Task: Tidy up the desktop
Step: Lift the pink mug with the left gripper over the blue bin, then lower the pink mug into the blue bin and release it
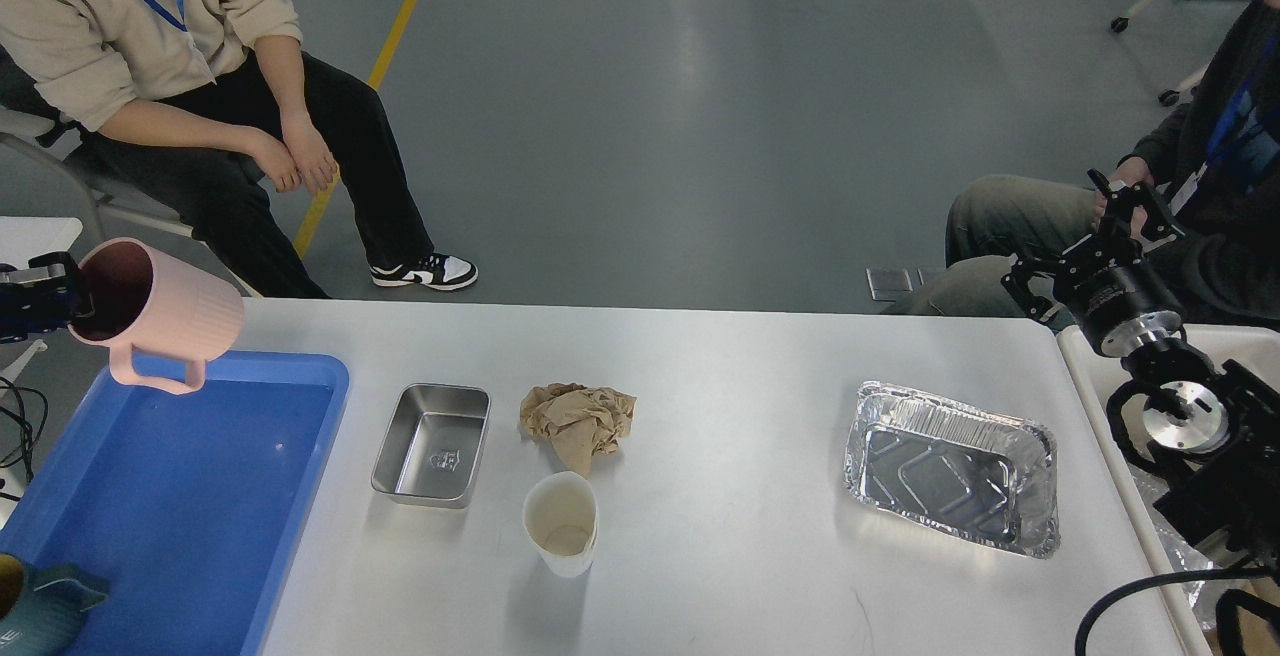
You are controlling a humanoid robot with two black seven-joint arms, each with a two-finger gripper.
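The white-grey desktop holds a steel box, a crumpled brown paper, a white paper cup and a foil tray. My left gripper is at the far left edge, shut on the rim of a pink mug. It holds the mug tilted in the air over the far left corner of the blue tray. My right gripper is open and empty, raised beyond the desktop's far right corner.
A teal mug lies in the blue tray's near left corner. A white bin stands off the right edge. One person sits at the far left, another at the far right, close to my right gripper.
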